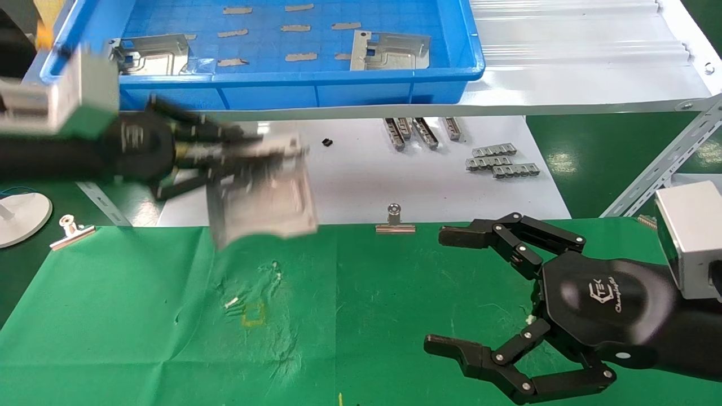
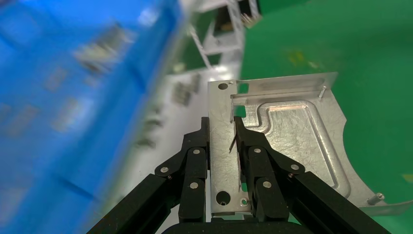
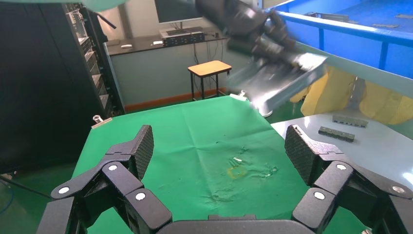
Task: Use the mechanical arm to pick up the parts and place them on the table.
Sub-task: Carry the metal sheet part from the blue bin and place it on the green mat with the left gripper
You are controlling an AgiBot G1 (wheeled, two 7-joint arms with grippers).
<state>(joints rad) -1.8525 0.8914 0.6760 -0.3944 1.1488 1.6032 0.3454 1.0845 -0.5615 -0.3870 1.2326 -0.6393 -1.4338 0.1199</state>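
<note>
My left pincer [image 1: 248,152] is clamped on one part [image 1: 262,194] by its tabbed edge only, carried in the frame's left-centre above the far edge of the green table [image 1: 141,316]. That thin edge grip could let the plate swing or slip mid-carry. The right pincer [image 1: 445,290] idles spread wide, lower right.

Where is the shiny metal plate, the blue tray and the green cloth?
Metal plate [image 2: 292,131], left wrist view, embossed middle.
Blue tray [image 1: 338,90], head view, front wall.
Green cloth [image 1: 124,316], head view, bare area.
</note>
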